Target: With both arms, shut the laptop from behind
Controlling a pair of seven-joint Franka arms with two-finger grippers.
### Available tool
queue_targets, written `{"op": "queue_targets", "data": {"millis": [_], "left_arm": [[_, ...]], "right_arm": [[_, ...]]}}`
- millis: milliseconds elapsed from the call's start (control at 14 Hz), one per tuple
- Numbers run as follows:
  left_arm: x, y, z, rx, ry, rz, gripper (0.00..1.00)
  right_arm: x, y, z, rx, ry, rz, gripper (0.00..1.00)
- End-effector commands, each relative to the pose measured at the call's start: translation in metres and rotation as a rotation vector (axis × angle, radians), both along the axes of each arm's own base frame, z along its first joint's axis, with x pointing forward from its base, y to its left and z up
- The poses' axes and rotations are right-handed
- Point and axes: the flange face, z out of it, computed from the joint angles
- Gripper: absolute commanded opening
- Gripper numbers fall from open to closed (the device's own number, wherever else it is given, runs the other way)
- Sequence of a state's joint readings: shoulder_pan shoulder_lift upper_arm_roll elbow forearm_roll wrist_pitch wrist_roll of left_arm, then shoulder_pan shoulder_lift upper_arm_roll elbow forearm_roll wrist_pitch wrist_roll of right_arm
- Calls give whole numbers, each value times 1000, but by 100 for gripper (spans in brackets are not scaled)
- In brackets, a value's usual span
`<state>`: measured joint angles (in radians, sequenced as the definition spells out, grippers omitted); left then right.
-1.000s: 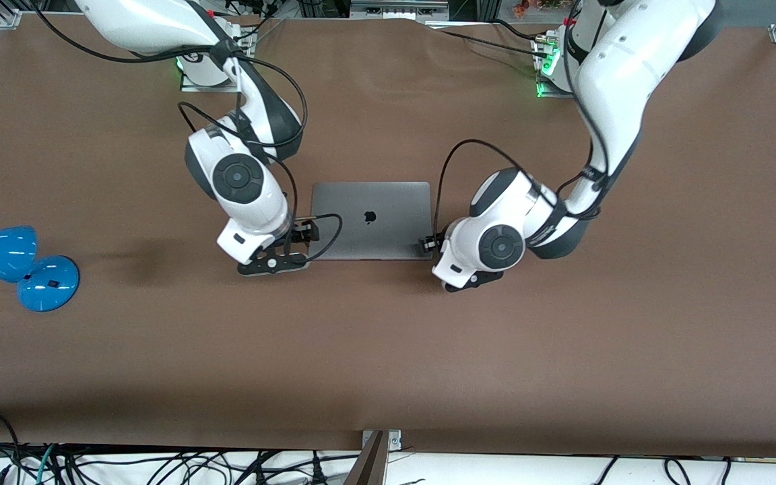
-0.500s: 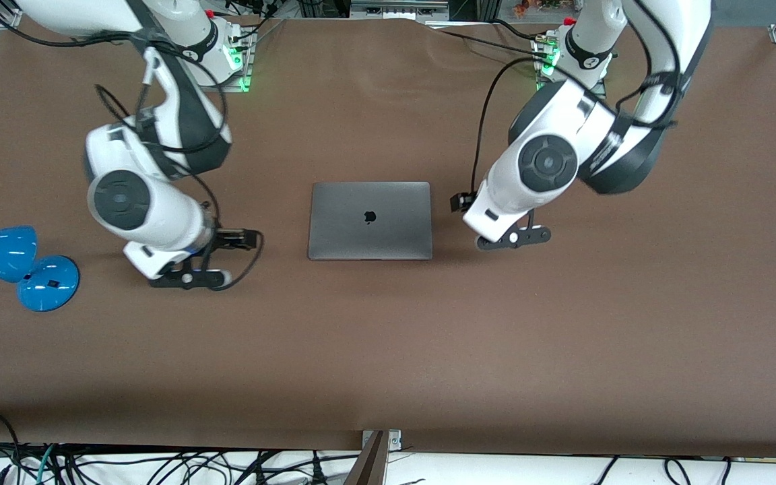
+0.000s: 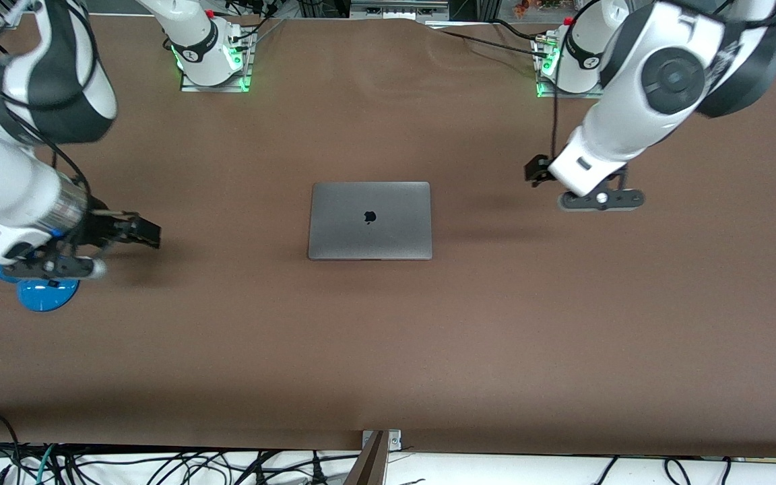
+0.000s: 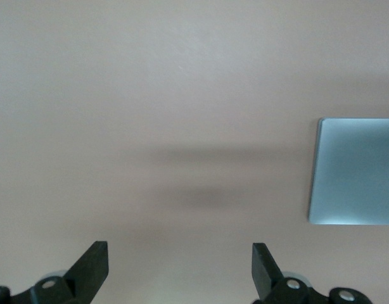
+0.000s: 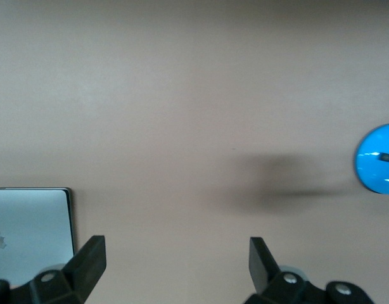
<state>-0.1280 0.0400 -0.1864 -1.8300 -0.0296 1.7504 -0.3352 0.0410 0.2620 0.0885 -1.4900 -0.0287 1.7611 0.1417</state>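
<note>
The space-grey laptop (image 3: 370, 220) lies shut and flat at the middle of the table, apple logo up. It also shows at the edge of the left wrist view (image 4: 356, 171) and of the right wrist view (image 5: 30, 228). My right gripper (image 3: 137, 232) is open and empty, up over bare table well off the laptop toward the right arm's end; its jaws stand wide apart in the right wrist view (image 5: 175, 250). My left gripper (image 3: 537, 168) is open and empty, up over bare table toward the left arm's end, also wide in its wrist view (image 4: 180, 253).
A blue desk lamp (image 3: 44, 293) stands at the right arm's end of the table, partly under the right arm; its round base shows in the right wrist view (image 5: 378, 158). The brown table cover (image 3: 388, 350) has a cabled front edge.
Both grippers have left the laptop's two sides, swung outward toward their own ends of the table and risen. The laptop has stayed shut and still.
</note>
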Motion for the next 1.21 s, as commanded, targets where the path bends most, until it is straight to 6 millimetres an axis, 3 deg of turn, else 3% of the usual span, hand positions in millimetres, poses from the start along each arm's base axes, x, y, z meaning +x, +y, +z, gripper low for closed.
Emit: {"op": "queue_targets", "data": {"millis": [0, 143, 286, 429, 857, 1143], "left_arm": [[-1, 52, 24, -40, -45, -33, 100], [7, 76, 53, -39, -55, -38, 100], [10, 81, 85, -38, -71, -37, 100], [12, 90, 106, -40, -101, -42, 100], [11, 78, 113, -43, -114, -63, 100], [15, 70, 127, 10, -155, -94, 100]], "right_arm": [[-50, -24, 48, 5, -43, -19, 100], [-78, -40, 74, -10, 3, -18, 100], [-99, -53, 88, -20, 43, -36, 100], [-109, -56, 97, -19, 39, -25, 100], [-126, -63, 82, -15, 59, -41, 100], [-116, -62, 75, -16, 73, -37, 100]]}}
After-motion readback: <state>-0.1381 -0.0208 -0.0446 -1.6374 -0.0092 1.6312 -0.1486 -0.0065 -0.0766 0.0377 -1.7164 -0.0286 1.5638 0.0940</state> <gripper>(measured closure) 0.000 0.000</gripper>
